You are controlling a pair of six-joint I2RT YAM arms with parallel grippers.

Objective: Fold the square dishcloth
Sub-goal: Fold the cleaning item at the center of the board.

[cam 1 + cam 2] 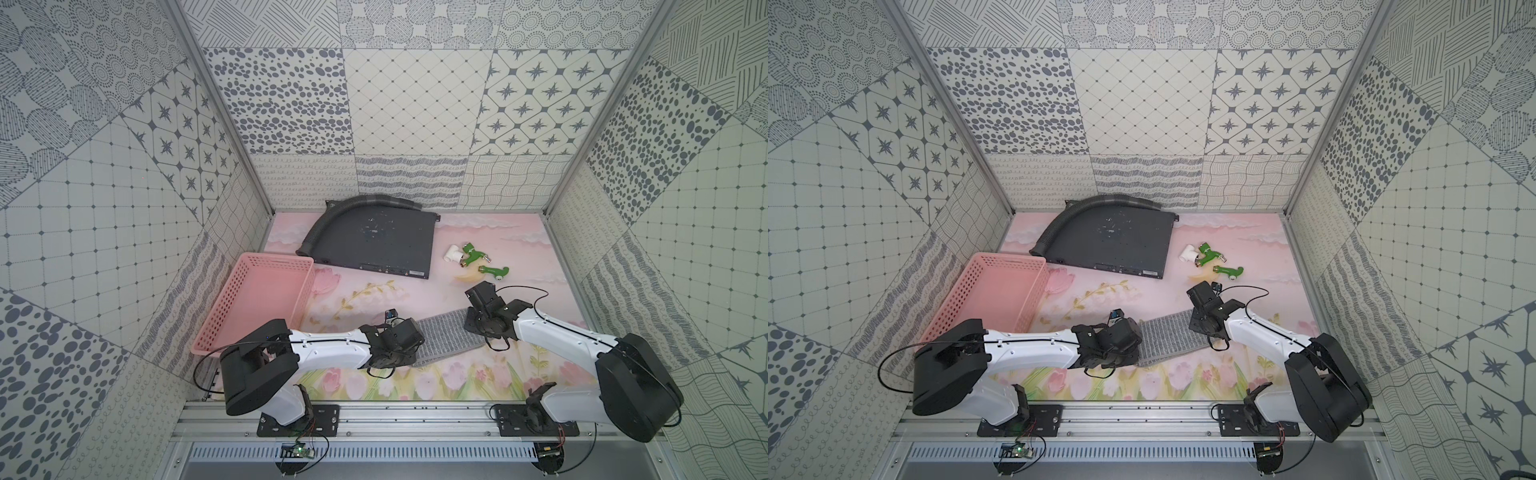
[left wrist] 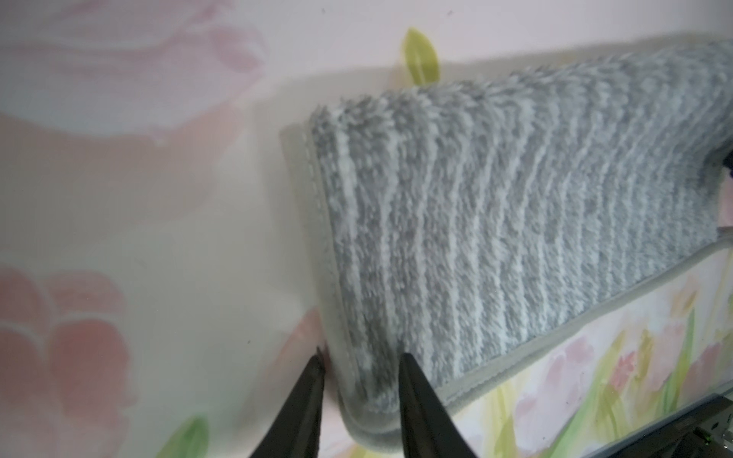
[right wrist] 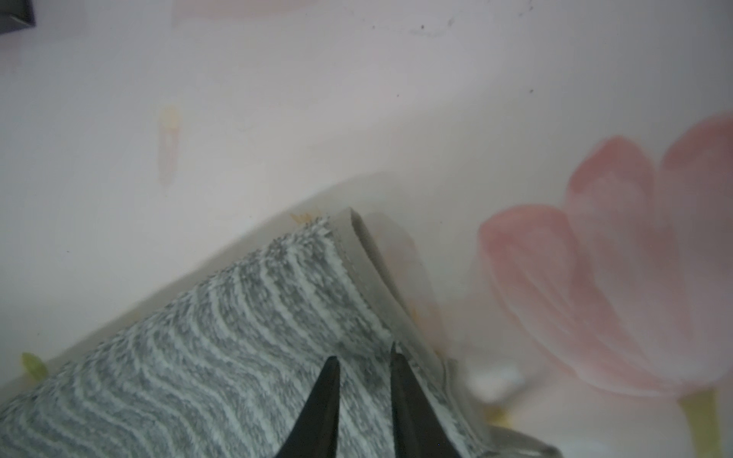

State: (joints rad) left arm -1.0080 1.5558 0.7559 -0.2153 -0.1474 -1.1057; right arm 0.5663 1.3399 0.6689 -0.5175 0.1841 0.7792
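Grey striped fluffy square dishcloth (image 1: 446, 336), looking limp and light, is lying on pink floral table (image 1: 519, 249). Right gripper (image 3: 364, 352) is part open at its hemmed edge. Left gripper (image 2: 361, 353) is straddling a corner, grip unclear. Hemmed corners are looking best for holding.

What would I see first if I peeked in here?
The square dishcloth, fluffy grey with whitish stripes, lies near the front of the flowery pink table, with the left gripper and the right gripper each at one end of it. A big pink basket sits on the robot's left side.
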